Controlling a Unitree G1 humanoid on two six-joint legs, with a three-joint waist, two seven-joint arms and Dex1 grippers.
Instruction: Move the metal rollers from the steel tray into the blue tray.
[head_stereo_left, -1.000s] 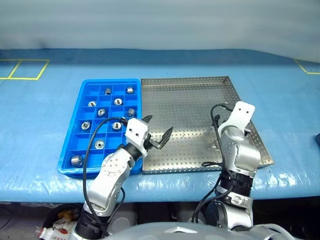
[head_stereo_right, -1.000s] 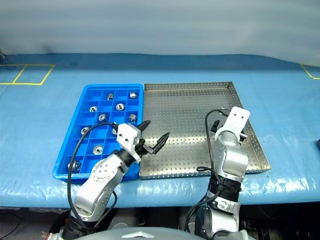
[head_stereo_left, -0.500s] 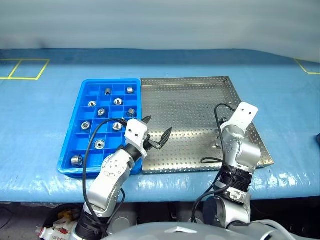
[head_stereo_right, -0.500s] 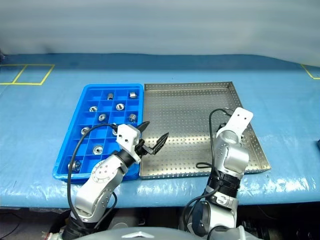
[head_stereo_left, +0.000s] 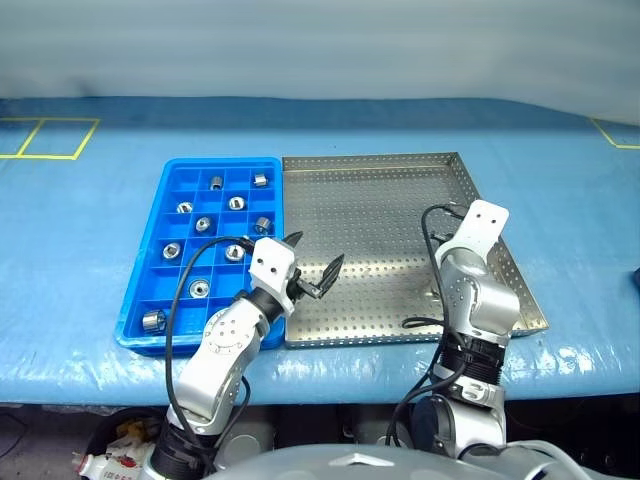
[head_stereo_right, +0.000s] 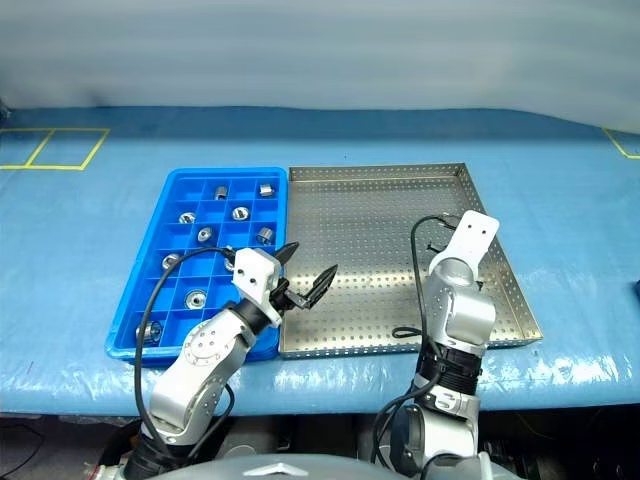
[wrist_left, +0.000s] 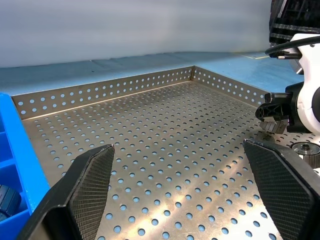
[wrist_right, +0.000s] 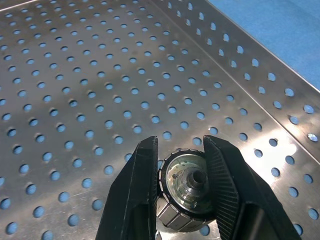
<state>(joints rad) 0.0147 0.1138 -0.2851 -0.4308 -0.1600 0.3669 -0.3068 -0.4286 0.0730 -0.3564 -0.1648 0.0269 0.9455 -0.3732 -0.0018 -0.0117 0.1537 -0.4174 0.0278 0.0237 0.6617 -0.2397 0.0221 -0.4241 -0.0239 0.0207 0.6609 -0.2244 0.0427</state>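
My right gripper (wrist_right: 182, 146) is shut on a metal roller (wrist_right: 187, 192), a shiny ring with a dark hole, just above the perforated floor of the steel tray (head_stereo_left: 380, 200) near its right rim. The left wrist view also shows that gripper (wrist_left: 272, 114) and what looks like another roller (wrist_left: 305, 148) lying beside it. My left gripper (head_stereo_left: 318, 250) hangs open with nothing in it over the near left part of the steel tray, beside the blue tray (head_stereo_left: 160, 200). Several rollers (head_stereo_left: 215, 182) sit in the blue tray's compartments.
Both trays lie side by side on a pale blue sheet (head_stereo_left: 90, 260) near the table's front edge. Yellow tape lines (head_stereo_left: 50, 140) mark the far left. Black cables (head_stereo_left: 180, 300) loop from both wrists.
The right arm swayed a little to the right and back, ending about where it started. The left arm and the trays have not moved.
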